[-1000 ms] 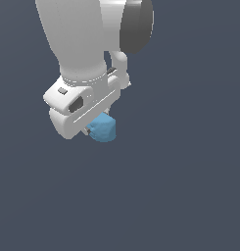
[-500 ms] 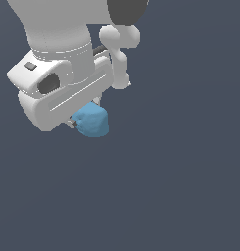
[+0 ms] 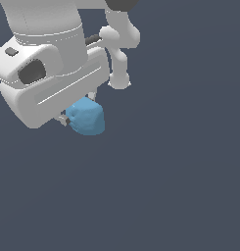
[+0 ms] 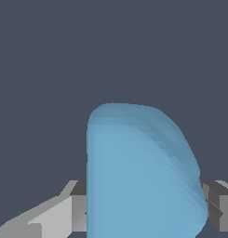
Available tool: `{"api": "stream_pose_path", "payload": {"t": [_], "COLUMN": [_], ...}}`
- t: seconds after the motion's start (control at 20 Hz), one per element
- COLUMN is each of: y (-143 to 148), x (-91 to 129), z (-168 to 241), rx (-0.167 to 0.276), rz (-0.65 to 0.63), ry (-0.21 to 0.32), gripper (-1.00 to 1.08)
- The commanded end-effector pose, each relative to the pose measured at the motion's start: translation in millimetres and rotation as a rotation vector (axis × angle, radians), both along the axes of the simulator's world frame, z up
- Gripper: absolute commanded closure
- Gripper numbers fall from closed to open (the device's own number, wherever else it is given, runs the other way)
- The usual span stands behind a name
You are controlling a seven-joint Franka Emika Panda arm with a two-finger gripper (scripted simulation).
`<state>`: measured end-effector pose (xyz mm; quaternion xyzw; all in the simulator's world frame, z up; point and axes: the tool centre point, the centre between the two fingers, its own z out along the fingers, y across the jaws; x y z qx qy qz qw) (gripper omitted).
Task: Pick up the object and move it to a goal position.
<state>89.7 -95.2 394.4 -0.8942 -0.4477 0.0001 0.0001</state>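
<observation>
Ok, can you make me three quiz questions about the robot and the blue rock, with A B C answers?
1. Where is the rock?
A. Between the fingers of the hand
B. Lying far off from the hand
C. On top of the arm

2. What colour is the rock?
A. Red
B. Light blue
C. Green

3. What is the hand doing?
A. Open with nothing in it
B. Hidden from both cameras
C. Shut on the rock

Answers:
1 A, the wrist view shows a grey finger at each side of the rock.
2 B, it is light blue in both views.
3 C, the fingers press against the rock's sides, and it hangs under the white hand in the exterior view.
</observation>
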Motion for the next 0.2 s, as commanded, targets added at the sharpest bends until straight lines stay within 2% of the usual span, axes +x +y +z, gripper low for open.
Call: {"api": "stream_pose_path", "payload": {"t": [0.0,0.15], "y": [-0.7,-0.9], "x": [1.1,1.4], "z": [2.4,3.0], "rx": [0.000,0.000], "rz": [0.000,0.000], "ry": [0.000,0.000], "gripper": [1.08,1.08]}}
